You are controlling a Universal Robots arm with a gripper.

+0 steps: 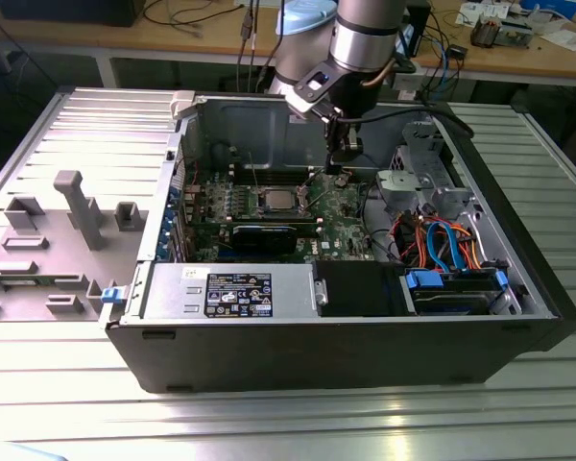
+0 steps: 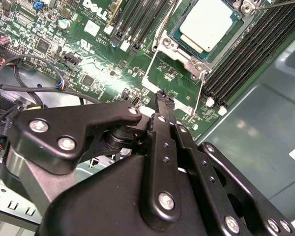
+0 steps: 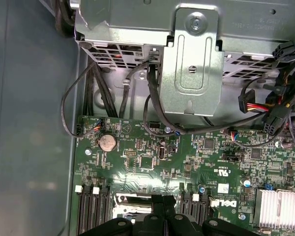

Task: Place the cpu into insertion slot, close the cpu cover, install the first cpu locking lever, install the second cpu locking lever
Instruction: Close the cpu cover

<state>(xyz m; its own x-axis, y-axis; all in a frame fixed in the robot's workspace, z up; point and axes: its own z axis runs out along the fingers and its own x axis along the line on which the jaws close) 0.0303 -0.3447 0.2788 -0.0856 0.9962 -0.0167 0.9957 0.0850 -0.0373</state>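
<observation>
The place was an electronics or robotics lab. An opened desktop computer case (image 1: 269, 346) lay on its side on a ribbed metal table (image 1: 298, 423), with its green motherboard (image 1: 350, 206) and coloured internal wiring (image 1: 442, 240) exposed. An industrial robot arm (image 1: 365, 38) reached down into the case from the far side. At the exterior view's left, grey moulded fixtures (image 1: 77, 206) stood on the same table. Along the far side ran a wooden workbench (image 1: 202, 43), which was strewn with loose cables (image 1: 187, 14) and small circuit boards (image 1: 499, 34).
</observation>
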